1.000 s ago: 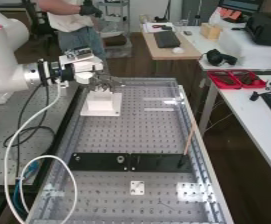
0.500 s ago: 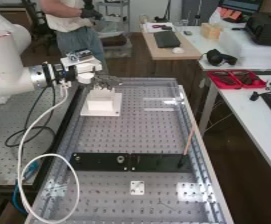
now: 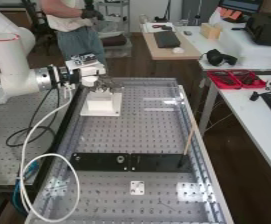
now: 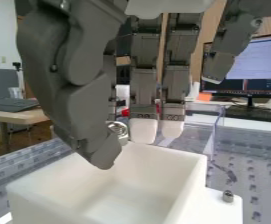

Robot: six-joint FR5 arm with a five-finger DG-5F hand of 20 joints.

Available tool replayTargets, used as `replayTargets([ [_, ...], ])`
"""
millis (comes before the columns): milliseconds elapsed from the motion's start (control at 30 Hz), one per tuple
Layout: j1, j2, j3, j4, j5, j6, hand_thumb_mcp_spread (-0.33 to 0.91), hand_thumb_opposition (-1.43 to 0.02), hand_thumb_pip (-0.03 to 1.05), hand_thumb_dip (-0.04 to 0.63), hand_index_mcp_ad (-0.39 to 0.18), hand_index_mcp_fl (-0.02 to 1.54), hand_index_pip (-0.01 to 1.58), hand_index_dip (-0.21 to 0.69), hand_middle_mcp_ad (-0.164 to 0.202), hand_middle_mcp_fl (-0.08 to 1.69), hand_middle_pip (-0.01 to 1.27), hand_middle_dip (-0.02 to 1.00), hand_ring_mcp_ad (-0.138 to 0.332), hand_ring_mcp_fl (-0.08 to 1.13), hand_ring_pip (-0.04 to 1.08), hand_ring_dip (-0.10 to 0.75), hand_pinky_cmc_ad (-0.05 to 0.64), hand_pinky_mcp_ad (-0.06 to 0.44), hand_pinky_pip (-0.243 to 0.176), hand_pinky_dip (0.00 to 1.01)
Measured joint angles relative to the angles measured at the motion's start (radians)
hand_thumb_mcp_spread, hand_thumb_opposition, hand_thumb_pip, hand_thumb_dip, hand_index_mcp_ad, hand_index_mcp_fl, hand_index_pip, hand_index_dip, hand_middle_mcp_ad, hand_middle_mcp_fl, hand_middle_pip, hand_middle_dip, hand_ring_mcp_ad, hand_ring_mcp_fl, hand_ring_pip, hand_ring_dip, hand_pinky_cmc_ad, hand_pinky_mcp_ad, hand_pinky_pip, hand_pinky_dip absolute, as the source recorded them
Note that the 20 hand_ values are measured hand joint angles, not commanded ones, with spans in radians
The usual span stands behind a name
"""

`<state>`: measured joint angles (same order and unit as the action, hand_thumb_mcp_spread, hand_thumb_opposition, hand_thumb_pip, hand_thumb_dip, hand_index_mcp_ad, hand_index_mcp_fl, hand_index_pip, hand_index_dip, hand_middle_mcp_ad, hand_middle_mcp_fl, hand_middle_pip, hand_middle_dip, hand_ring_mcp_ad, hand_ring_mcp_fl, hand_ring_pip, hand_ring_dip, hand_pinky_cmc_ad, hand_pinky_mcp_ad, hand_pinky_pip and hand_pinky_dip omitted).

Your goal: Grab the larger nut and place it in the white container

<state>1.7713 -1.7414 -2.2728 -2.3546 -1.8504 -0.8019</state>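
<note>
Fingers [image 4: 143, 87] and thumb [image 4: 69, 70]: one metal nut [image 4: 118, 130] was pinched between them. Hand [image 3: 103, 84]: hung over the container [image 4: 42, 200], nut near its rim.

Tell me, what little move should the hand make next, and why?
I'd ease the hand slightly so the nut is squarely over the white container, before letting go. The nut is pinched between thumb and fingers above the container, but appears close to its rim, so releasing now might miss.
</note>
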Motion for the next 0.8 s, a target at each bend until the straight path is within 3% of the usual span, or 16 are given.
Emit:
replayTargets([
  [133, -0.004, 0.003, 0.0, -0.007, 0.021, 0.004, 0.44, -1.05, 0.63, 0.316, -0.195, 0.57, 1.32, -0.028, 0.003, 0.56, 0.92, 0.77, 0.042, 0.41, 0.68, 0.564, 0.295, 0.283, 0.063, 0.37],
  [200, -0.007, 0.009, -0.004, -0.009, 0.033, 0.01, 0.43, -1.0, 0.72, 0.316, -0.171, 0.49, 1.33, -0.024, 0.003, 0.51, 0.92, 0.77, 0.042, 0.33, 0.71, 0.534, 0.316, 0.293, 0.051, 0.42],
  [367, -0.01, 0.017, -0.009, -0.026, 0.047, 0.019, 0.38, -0.91, 0.75, 0.316, -0.171, 0.28, 1.35, -0.024, 0.002, 0.39, 0.93, 0.73, 0.061, 0.23, 0.75, 0.48, 0.333, 0.29, -0.01, 0.54],
  [500, -0.013, 0.024, -0.014, -0.027, 0.053, 0.029, 0.35, -0.88, 0.75, 0.318, -0.152, 0.17, 1.34, -0.024, 0.005, 0.33, 0.93, 0.73, 0.066, 0.15, 0.77, 0.471, 0.335, 0.293, -0.054, 0.57],
  [567, -0.017, 0.028, -0.018, -0.023, 0.055, 0.035, 0.35, -0.87, 0.8, 0.316, -0.152, 0.13, 1.34, -0.024, 0.002, 0.32, 0.92, 0.72, 0.075, 0.14, 0.76, 0.456, 0.335, 0.29, -0.061, 0.6],
  [700, -0.02, 0.031, -0.022, -0.013, 0.055, 0.043, 0.33, -0.85, 0.8, 0.316, -0.138, 0.11, 1.32, -0.024, 0.002, 0.26, 0.92, 0.71, 0.075, 0.12, 0.79, 0.449, 0.335, 0.29, -0.065, 0.62],
  [800, -0.029, 0.047, -0.023, -0.012, 0.059, 0.043, 0.33, -0.85, 0.8, 0.316, -0.141, 0.09, 1.32, -0.019, 0.002, 0.26, 0.93, 0.7, 0.075, 0.12, 0.79, 0.445, 0.335, 0.291, -0.091, 0.64],
])
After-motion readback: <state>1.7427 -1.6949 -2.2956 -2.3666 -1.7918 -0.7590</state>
